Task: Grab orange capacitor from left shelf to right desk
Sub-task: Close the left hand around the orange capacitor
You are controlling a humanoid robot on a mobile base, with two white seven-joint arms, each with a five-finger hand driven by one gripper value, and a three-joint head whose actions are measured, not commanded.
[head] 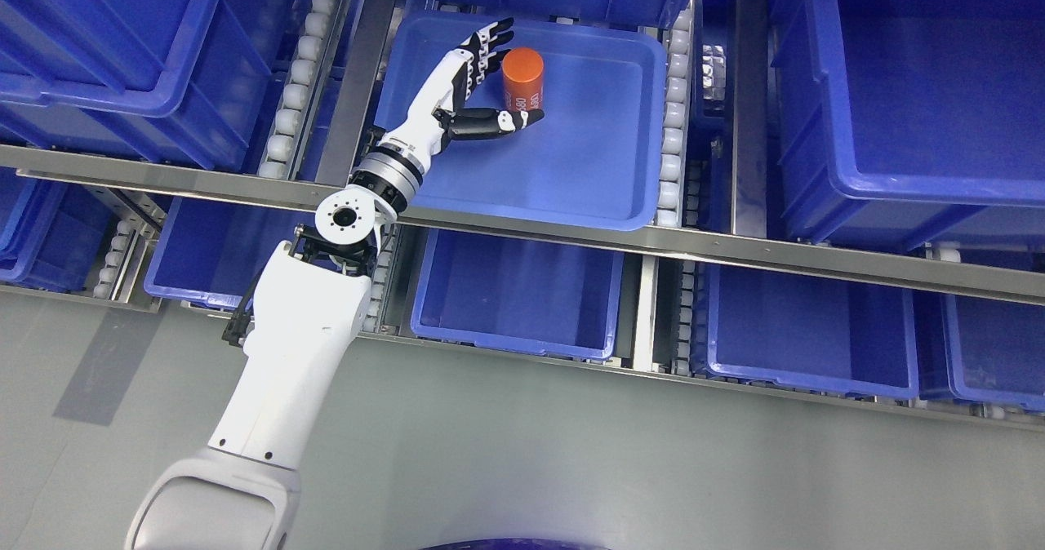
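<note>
In the head view, the left hand [482, 85] reaches into a shallow blue tray [571, 175] on the upper level of the shelf [571, 236]. The orange capacitor [523, 77] stands upright near the middle of the tray's back half. The fingers [488, 44] extend along its left side and the thumb [498, 121] crosses under its near edge, so the hand cups the part from two sides but looks spread, not yet clamped on it. Whether any pad actually touches the orange body I cannot tell.

The risks, as I judge them:
- The capacitor is a smooth cylinder on a slick tray floor. If the thumb closes first, it may push the part away towards the back wall or tip it over, and it would then roll.
- The fingers lie along only one side, so a closure may pinch off-centre and squirt the part out.
- The forearm [400, 158] crosses the tray's near rim and the metal shelf rail, so lifting without first clearing these could catch the wrist and jolt the grip.

The right arm does not show, nor does the destination worktop.
</note>
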